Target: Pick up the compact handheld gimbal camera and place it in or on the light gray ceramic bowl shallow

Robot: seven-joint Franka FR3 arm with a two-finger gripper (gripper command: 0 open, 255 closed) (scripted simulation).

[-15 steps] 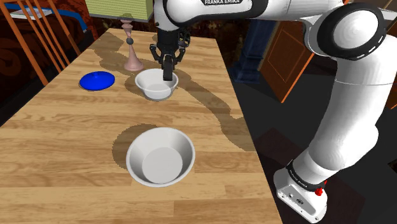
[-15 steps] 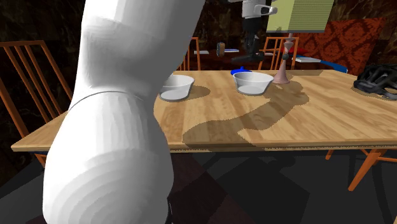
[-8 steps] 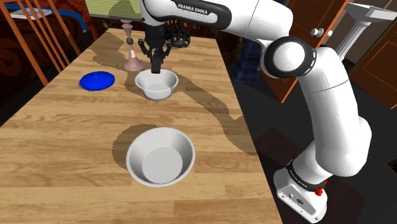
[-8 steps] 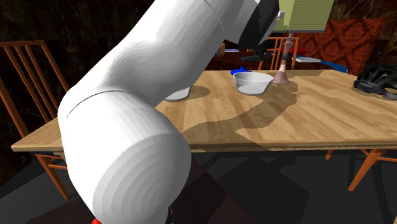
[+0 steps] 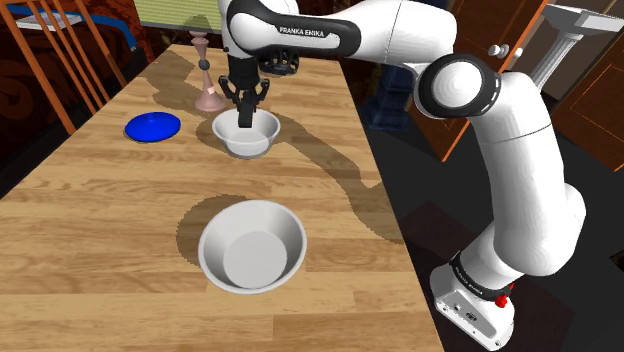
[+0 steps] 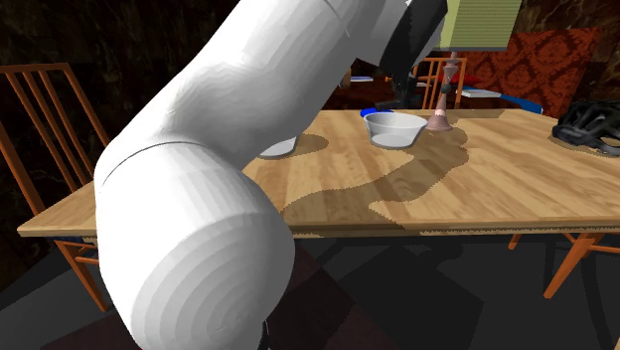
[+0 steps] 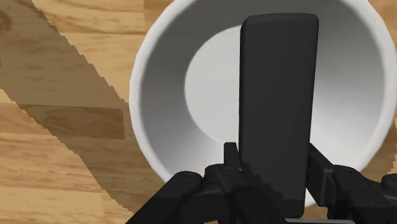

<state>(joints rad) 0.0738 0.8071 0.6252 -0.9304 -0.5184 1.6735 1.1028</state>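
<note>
Gripper point(image 7: 272, 162) points straight down, fingers point(image 7: 229, 159) clamped on the sides of the camera point(image 7: 278, 95), a flat black slab held upright. Its free end hangs inside the bowl's point(image 7: 147, 121) mouth, a bit off centre. Can't tell if it touches the bowl's floor.

Arm point(image 5: 520, 150) rises from the stand point(image 5: 470, 300), bends at a high elbow, and the forearm runs level toward the shoulder view's left. The wrist is turned down over the bowl.

Bowl is white w/ a greyish inside and sits toward the table's point(image 5: 100, 230) far end from the stand, about mid-width. A pink-footed lamp point(image 5: 208, 92) stands just beside it, closer to the far edge. A blue plate point(image 5: 152, 127) lies near the edge on the shoulder view's left. 2nd bowl point(image 5: 252, 245), bigger in view and also white, sits well apart from the 1st, nearer the stand's end. Black helmet point(image 6: 591, 124) rests by the edge on the second exterior view's right.

Table is light wood planks w/ the arm's shadow across it. Orange wooden chair point(image 5: 60, 60) stands at the far left corner in the shoulder view. Brown doors point(image 5: 600, 100) and dark floor lie beyond the stand.
</note>
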